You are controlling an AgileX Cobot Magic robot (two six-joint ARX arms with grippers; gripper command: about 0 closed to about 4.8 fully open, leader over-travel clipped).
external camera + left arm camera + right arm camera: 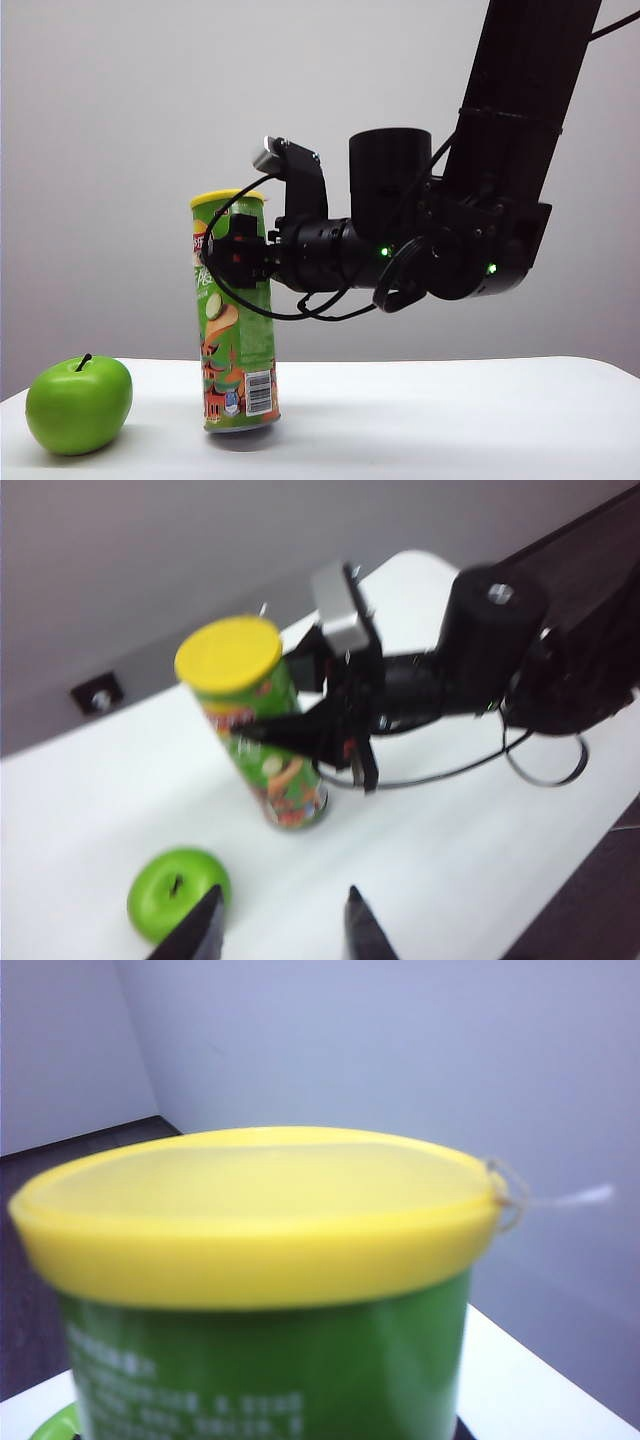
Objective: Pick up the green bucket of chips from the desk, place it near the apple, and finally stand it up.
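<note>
The green bucket of chips (232,312) stood nearly upright on the desk (450,420), yellow lid up, its silver base tipped slightly and perhaps not yet seated flat. The apple (79,404) sat close beside it, apart. Your right gripper (238,252) reached in level from the side opposite the apple and was clamped on the can's upper body, across its long axis. Your left gripper (283,925) hung above the desk near the apple with fingers spread, holding nothing. Judgement: only seating and release remained.
</note>
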